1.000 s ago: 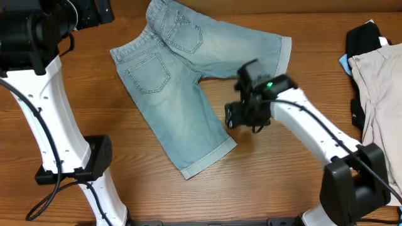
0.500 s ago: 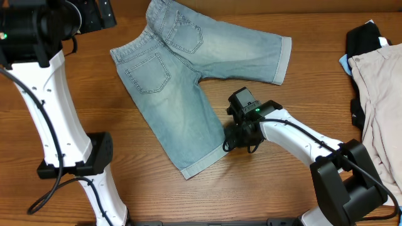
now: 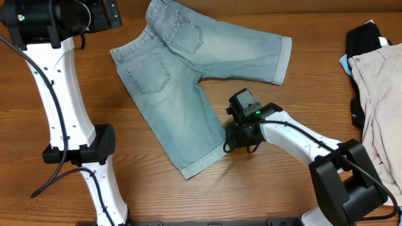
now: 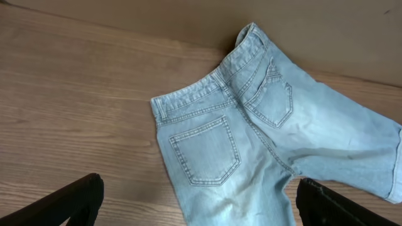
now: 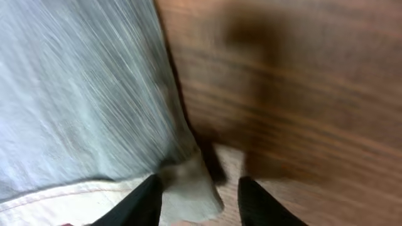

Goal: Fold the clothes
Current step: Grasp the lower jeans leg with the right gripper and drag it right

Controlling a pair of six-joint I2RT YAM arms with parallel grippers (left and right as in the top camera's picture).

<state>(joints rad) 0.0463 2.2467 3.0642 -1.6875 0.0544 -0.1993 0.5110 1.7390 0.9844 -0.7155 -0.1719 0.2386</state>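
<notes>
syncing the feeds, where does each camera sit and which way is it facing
overhead: above the table, facing down at the jeans; left arm and right arm show.
left wrist: raised, facing down at the jeans' pockets; left claw open at the bottom edge.
right wrist: low, at the hem corner between the right claw fingers.
shared: all show the jeans.

There is one pair of jeans (image 3: 188,81), with two back pockets (image 4: 206,152) and two cuffed legs (image 3: 204,160). Two arms (image 3: 295,135) share one table (image 3: 301,94): one left gripper (image 4: 198,199), one right gripper (image 3: 230,142). Well beyond the right gripper lie one beige garment (image 3: 380,94) and one black garment (image 3: 363,37).
</notes>
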